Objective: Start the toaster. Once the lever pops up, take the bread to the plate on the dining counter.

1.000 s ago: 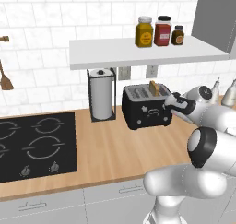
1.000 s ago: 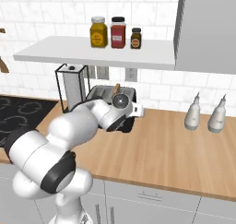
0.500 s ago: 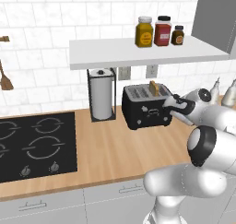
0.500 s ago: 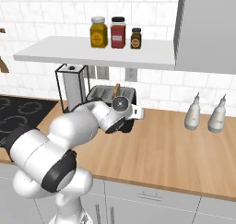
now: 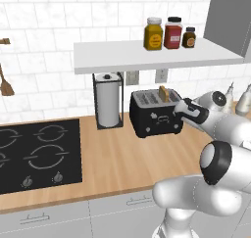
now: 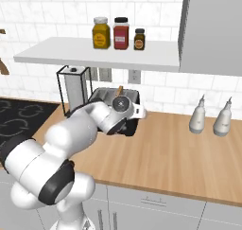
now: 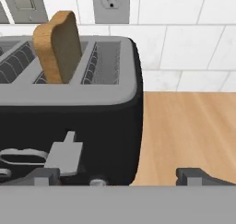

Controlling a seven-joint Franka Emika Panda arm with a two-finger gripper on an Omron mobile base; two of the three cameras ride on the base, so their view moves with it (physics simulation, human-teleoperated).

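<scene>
Wooden desk (image 5: 122, 163) carries the toaster (image 5: 156, 114); bread (image 7: 57, 45) is seen upright in a slot, jaws held apart beside its front.

base views flank toaster (image 5: 156, 113); hand view close.

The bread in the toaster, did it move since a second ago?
No. The bread stands in the same slot of the toaster, with the same amount showing above its top, beside the paper towel roll as before.
</scene>
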